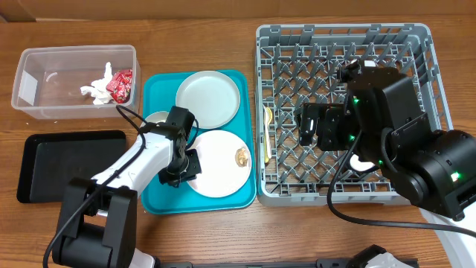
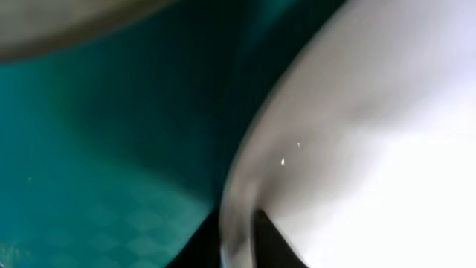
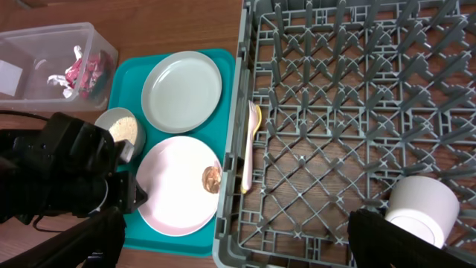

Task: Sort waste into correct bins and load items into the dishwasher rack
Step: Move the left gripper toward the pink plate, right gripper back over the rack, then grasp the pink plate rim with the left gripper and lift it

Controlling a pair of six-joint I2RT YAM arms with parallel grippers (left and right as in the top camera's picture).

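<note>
My left gripper (image 1: 184, 168) (image 2: 238, 227) is shut on the left rim of the pale pinkish-white plate (image 1: 219, 170) (image 2: 372, 149) (image 3: 175, 193), which carries a brown food scrap (image 1: 242, 156) (image 3: 212, 179). The grey plate (image 1: 208, 97) (image 3: 182, 91) lies behind it. A small grey bowl (image 1: 156, 119) (image 3: 123, 128) holds rice grains. The yellow spoon (image 1: 267, 138) (image 3: 249, 149) lies at the dishwasher rack's (image 1: 342, 33) (image 3: 238, 112) left edge. My right gripper (image 1: 312, 126) (image 3: 238, 246) is open above the rack, near the white cup (image 1: 362, 161) (image 3: 420, 207). The fork is beside the spoon.
The plates and bowl sit on a teal tray (image 1: 160, 89) (image 2: 111, 149) (image 3: 123, 82). A clear tub (image 1: 74, 52) (image 3: 44, 37) at the back left holds a tissue and a red wrapper. A black tray (image 1: 71, 167) lies in front of it.
</note>
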